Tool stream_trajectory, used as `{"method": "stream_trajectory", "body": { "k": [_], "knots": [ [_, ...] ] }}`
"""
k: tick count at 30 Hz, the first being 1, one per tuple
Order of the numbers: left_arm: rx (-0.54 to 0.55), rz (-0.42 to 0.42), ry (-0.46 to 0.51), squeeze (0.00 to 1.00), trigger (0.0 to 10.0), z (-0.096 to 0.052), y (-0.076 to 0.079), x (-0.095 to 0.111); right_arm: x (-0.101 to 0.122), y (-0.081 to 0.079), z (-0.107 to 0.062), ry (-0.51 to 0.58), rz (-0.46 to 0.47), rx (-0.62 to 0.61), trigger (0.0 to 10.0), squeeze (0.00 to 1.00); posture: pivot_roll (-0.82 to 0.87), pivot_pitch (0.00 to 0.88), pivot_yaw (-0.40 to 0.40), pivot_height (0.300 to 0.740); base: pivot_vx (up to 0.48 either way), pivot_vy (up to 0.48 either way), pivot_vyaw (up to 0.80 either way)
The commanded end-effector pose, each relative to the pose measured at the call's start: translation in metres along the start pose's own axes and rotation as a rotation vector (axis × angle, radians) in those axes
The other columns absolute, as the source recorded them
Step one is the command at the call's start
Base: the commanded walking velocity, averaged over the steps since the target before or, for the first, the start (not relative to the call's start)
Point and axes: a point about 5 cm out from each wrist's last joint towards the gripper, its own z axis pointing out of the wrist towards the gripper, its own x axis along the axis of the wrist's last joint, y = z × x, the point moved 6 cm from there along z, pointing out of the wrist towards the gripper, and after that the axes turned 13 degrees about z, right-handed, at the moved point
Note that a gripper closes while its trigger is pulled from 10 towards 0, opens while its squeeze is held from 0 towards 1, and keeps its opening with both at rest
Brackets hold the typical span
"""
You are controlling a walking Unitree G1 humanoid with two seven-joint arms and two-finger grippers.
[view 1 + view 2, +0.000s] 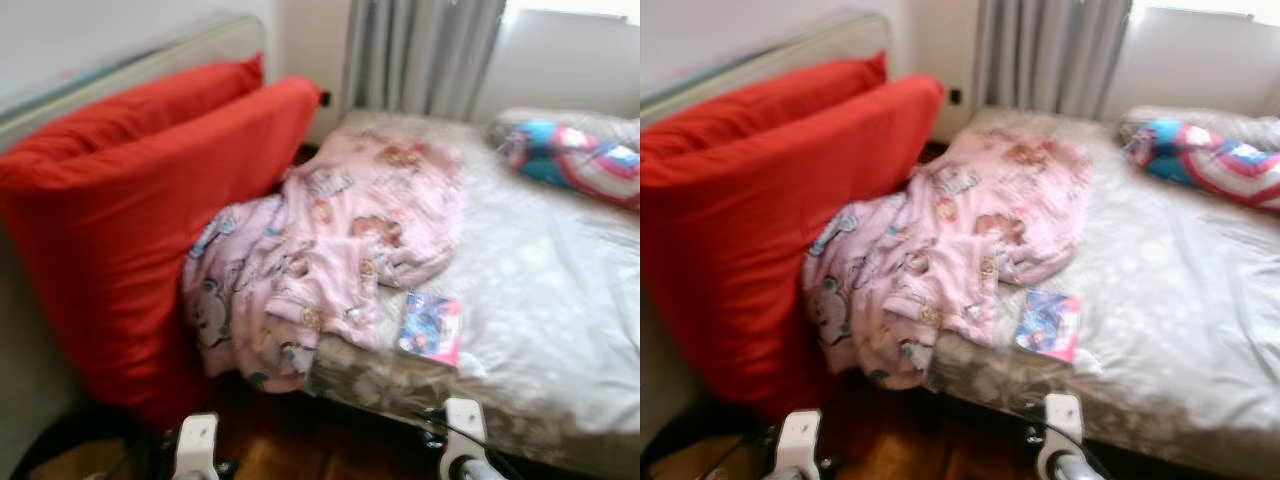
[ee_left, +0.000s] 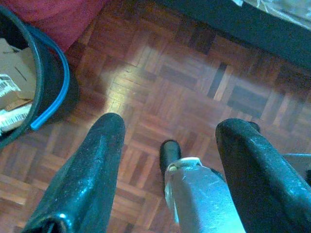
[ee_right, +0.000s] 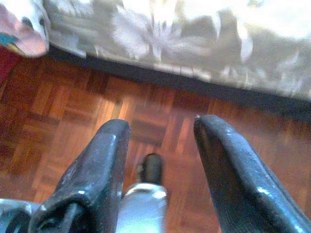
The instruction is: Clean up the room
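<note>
You had a pink cartoon-print blanket [image 1: 320, 255] lying crumpled on the near left part of the bed [image 1: 560, 300], one end of it spilling over the mattress edge toward the floor and pressing against the red cushions [image 1: 150, 220]. Just beside the blanket's lower fold, a small colourful book [image 1: 431, 327] lay flat near the bed's front edge. At the far right of the bed, a blue, red and white patterned pillow [image 1: 575, 160] rested well apart from the blanket. The two big red cushions stood on end, leaning between the bed and the pale wall on your left, and grey curtains [image 1: 420, 55] hung behind the bed's far end. Both of your arms hung low over the parquet floor [image 2: 160, 82]. Your left gripper [image 2: 167, 165] had its fingers spread apart with nothing between them, and a dark bin with a blue rim [image 2: 46, 82], holding cardboard and paper, stood near it. Your right gripper [image 3: 160, 162] was likewise open and empty, pointing at the floor just in front of the bed's draped side.
</note>
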Motion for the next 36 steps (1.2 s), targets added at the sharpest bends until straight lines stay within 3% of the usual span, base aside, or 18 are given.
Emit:
{"method": "stream_trajectory", "body": {
  "k": [1, 12, 30, 36],
  "knots": [
    [-0.008, 0.006, -0.006, 0.00, 10.0, 0.000, 0.004, 0.000, 0.002, 0.007, -0.001, 0.001, -0.007, -0.016, 10.0, 0.00, 0.07, 0.000, 0.011, 0.740, 0.000, 0.000, -0.78],
    [0.001, 0.005, 0.008, 0.00, 10.0, 0.001, 0.003, 0.005, 0.008, 0.007, 0.000, 0.016, -0.004, -0.020, 10.0, 0.00, 0.08, 0.000, 0.007, 0.740, 0.000, 0.000, -0.76],
    [0.014, -0.013, 0.030, 0.00, 10.0, 0.001, 0.000, 0.012, 0.015, 0.007, 0.001, 0.047, 0.019, -0.048, 10.0, 0.00, 0.06, 0.000, 0.016, 0.740, 0.000, 0.000, 0.00],
    [0.010, -0.015, 0.030, 0.00, 10.0, 0.001, 0.000, 0.012, 0.016, 0.006, 0.001, 0.047, 0.012, -0.044, 10.0, 0.00, 0.06, 0.000, 0.016, 0.740, 0.256, 0.000, 0.00]
  ]
}}
